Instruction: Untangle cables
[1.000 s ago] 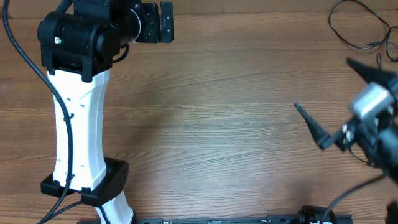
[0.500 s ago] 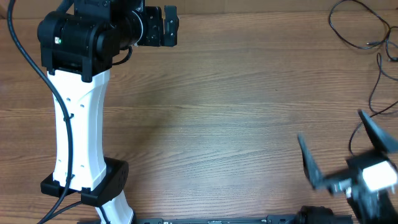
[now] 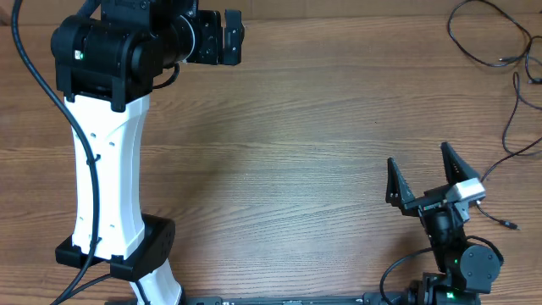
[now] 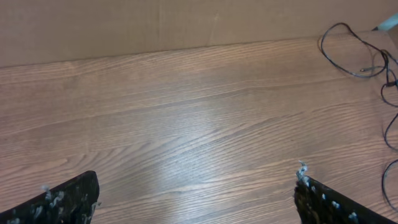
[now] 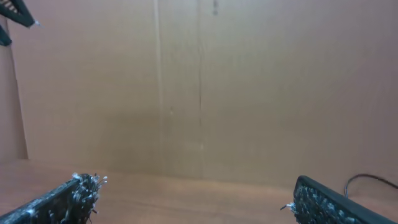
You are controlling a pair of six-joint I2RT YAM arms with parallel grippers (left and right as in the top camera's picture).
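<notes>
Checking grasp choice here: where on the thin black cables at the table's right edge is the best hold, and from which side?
Probably the single strand of the thin black cables trailing below the loop, taken from above: it lies flat and alone on the wooden table, whereas the loop's strands overlap. The open right end effector is nearest.

Thin black cables (image 3: pixel 506 60), slack and spread out rather than bunched, lying flat on the wooden table (image 3: pixel 296 152) at the far right. Curled into one wide open loop in the far right corner. Trailing from there as a single wavy strand (image 3: pixel 511 110) nearward along the right edge, ending in a small plug (image 3: pixel 511 225).
</notes>
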